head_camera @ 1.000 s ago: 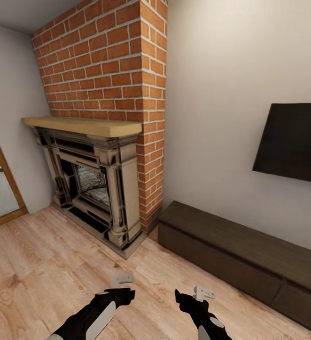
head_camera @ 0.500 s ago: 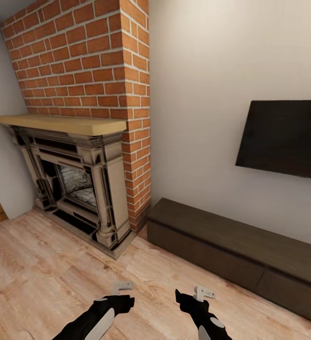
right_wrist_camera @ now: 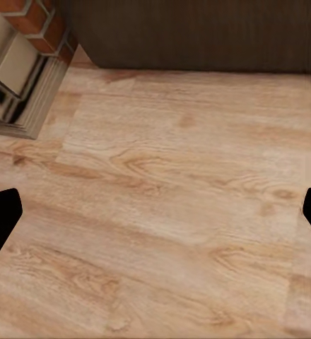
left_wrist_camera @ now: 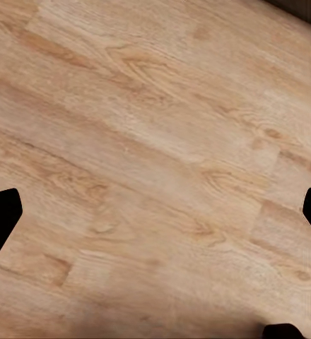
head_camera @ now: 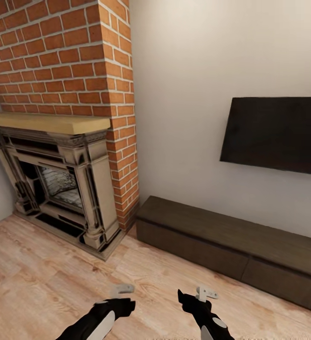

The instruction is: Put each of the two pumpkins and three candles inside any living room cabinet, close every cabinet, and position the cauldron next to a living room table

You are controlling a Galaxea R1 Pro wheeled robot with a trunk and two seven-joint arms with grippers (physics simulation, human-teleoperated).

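The long low dark brown cabinet (head_camera: 231, 241) runs along the white wall under the TV, and its drawer fronts sit flush and closed. Its front also shows in the right wrist view (right_wrist_camera: 198, 35). My left gripper (head_camera: 122, 302) and right gripper (head_camera: 193, 300) hang low over the plank floor, well short of the cabinet. Both are open with nothing between the fingers, as the wrist views confirm for the left gripper (left_wrist_camera: 155, 215) and the right gripper (right_wrist_camera: 155, 215). The pumpkins, candles, cauldron and table are out of view.
An ornate stone fireplace (head_camera: 56, 189) with a pale wooden mantel stands against the red brick chimney (head_camera: 70, 61) at the left. A black TV (head_camera: 278, 134) hangs on the wall above the cabinet. Light wood floor (head_camera: 46, 278) stretches between me and the fireplace.
The whole picture has slid left, so the camera has turned right: the fireplace sits further left and more of the TV and cabinet shows. Both arms keep the same pose.
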